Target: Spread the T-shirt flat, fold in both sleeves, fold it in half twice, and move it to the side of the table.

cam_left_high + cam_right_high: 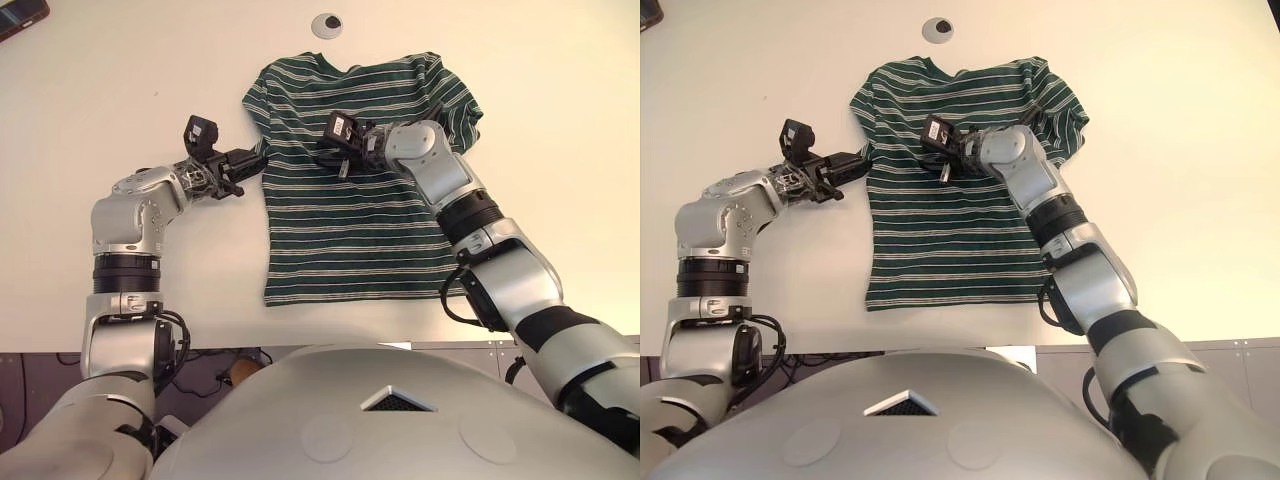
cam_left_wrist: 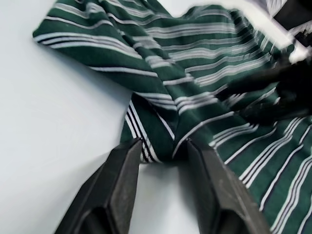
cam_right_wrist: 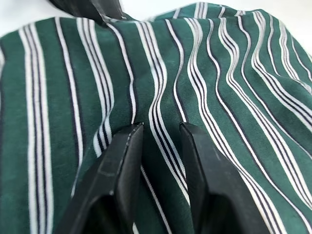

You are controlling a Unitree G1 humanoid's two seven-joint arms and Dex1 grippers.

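A dark green T-shirt (image 1: 350,225) with white stripes lies face up on the white table (image 1: 120,90), collar away from me. Its left side edge runs straight, while its right sleeve (image 1: 455,105) lies bunched at the far right. My left gripper (image 1: 255,160) is at the shirt's left edge below the shoulder. In the left wrist view its fingers (image 2: 124,165) pinch a pointed fold of the cloth. My right gripper (image 1: 330,155) is down on the chest, and its fingers (image 3: 127,146) rest on the striped fabric (image 3: 161,117) without holding it. The right arm crosses over the shirt's right side.
A round grey grommet (image 1: 327,24) sits in the table just beyond the collar. A dark flat object (image 1: 20,15) lies at the far left corner. Bare table stretches to the left and right of the shirt. The near table edge (image 1: 220,348) runs just below the hem.
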